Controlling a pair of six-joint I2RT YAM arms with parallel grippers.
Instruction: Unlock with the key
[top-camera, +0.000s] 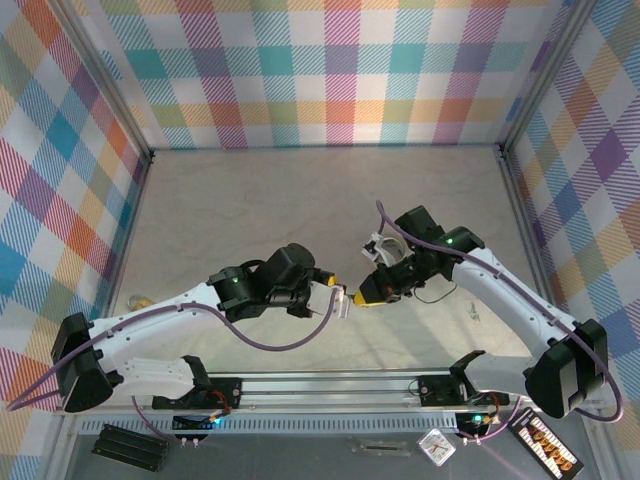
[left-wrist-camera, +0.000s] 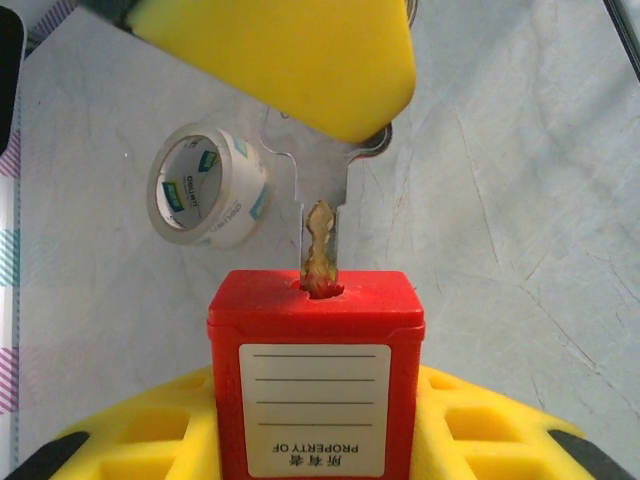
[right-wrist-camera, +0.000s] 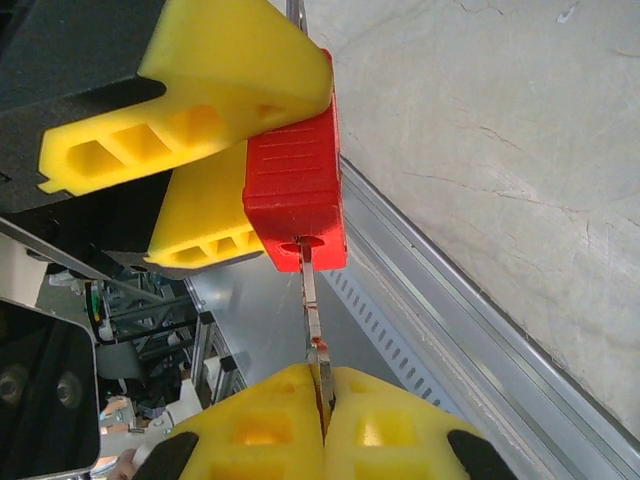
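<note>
Over on the left, the left arm reaches in from the near-left corner toward the middle of the table (top-camera: 250, 200). Its left gripper (top-camera: 336, 300) is clamped on the red padlock (left-wrist-camera: 315, 380), one yellow pad (right-wrist-camera: 230, 70) on each side of the body, and the lock is held up off the table. The label faces the left wrist camera and the keyhole points away from the gripper. The key (left-wrist-camera: 318, 215) is in: the end of the blade sits in the keyhole, with much of the blade showing outside it. To the right, the right gripper (right-wrist-camera: 325, 430) is pinched tight on the key's head, pads together, in line with the lock. The two grippers meet almost nose to nose, near the middle of the table. Just beyond the right gripper, on the far side, a tape roll (left-wrist-camera: 205, 185) lies on the table.
</note>
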